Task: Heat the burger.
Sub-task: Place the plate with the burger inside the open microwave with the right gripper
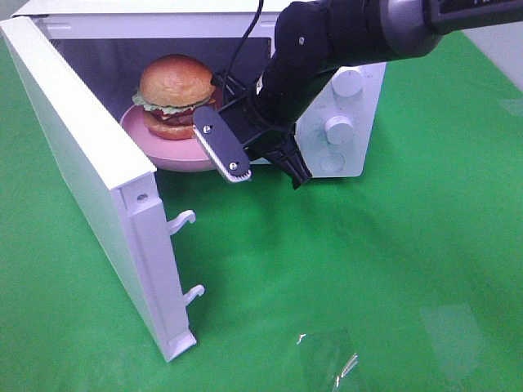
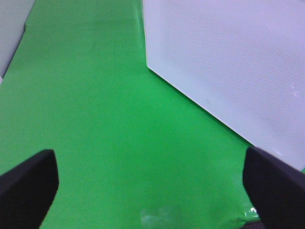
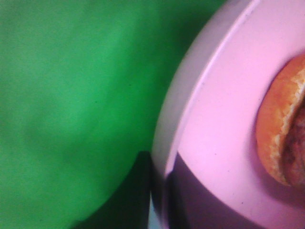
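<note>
Green cloth (image 1: 392, 269) covers the whole work surface, with a shiny clear patch (image 1: 327, 359) at 6 o'clock; the white microwave (image 1: 368, 122) stands at 11 o'clock, its door (image 1: 82, 163) swung wide; the burger (image 1: 174, 94) sits on a pink plate (image 1: 172, 155) in the microwave's mouth; the right gripper (image 1: 235, 170) pinches the plate's rim; the left gripper (image 2: 152, 191) hangs over the cloth, fingers (image 2: 28, 181) spread wide.

We see a green cloth (image 1: 392, 269) covering the whole work surface, smooth with only faint creases. A pale strip (image 1: 511, 57) borders it at the far right. Near the front edge a clear, shiny patch (image 1: 327, 359) catches the light. The lighting is soft and even, with weak shadows.
</note>
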You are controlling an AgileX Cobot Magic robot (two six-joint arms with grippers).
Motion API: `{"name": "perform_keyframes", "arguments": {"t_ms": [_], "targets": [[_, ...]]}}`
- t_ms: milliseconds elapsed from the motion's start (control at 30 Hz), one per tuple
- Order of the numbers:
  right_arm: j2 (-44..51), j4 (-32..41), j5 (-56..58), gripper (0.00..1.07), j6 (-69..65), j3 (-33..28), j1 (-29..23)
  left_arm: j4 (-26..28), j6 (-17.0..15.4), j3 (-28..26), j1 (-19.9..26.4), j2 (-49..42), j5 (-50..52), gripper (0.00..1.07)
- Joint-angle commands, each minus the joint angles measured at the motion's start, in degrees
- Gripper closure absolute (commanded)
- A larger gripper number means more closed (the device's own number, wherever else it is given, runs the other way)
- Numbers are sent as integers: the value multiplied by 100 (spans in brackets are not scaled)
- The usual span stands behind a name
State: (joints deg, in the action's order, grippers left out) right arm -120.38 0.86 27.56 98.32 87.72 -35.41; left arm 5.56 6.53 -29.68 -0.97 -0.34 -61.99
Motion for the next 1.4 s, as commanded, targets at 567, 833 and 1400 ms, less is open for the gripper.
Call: {"name": "perform_keyframes", "arguments": {"t_ms": [567, 833, 1400], "targets": [[-670, -1089, -103, 107, -1874, 1117, -6, 29, -17, 11, 0, -97, 63, 9], [-997, -1409, -115, 107, -2424, 1495, -63, 29, -17, 11, 0, -97, 63, 9], [-1490, -1725, -92, 105, -3140, 2120, -138, 29, -17, 11, 0, -97, 63, 9]]}}
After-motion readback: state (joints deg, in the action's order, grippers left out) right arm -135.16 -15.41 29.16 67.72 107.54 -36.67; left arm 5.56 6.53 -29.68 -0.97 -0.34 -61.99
